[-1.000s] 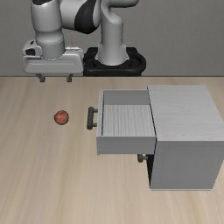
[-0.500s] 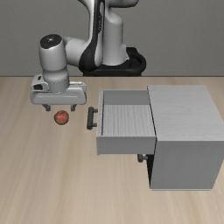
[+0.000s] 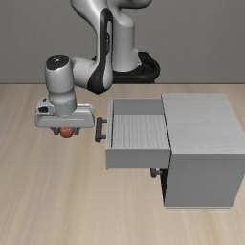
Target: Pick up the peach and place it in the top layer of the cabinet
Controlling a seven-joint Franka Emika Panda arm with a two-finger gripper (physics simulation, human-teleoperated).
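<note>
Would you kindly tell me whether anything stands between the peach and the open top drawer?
Nothing loose does. Between the peach and the open top drawer there is just the drawer's own front and handle, which the peach must clear.

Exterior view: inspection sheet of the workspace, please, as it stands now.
Surface: light wooden table, flat.
Job's things: peach on the table under the hand, at the exterior view's left of the drawer handle. Grey cabinet with its top drawer pulled open; peach not in it.
Clutter: nothing seen.
Grippers: hand pointing down, low at the peach; fingers closed around it.
Cables: nothing seen.
Surroundings: plain grey wall; black robot base at the table's far edge.
</note>
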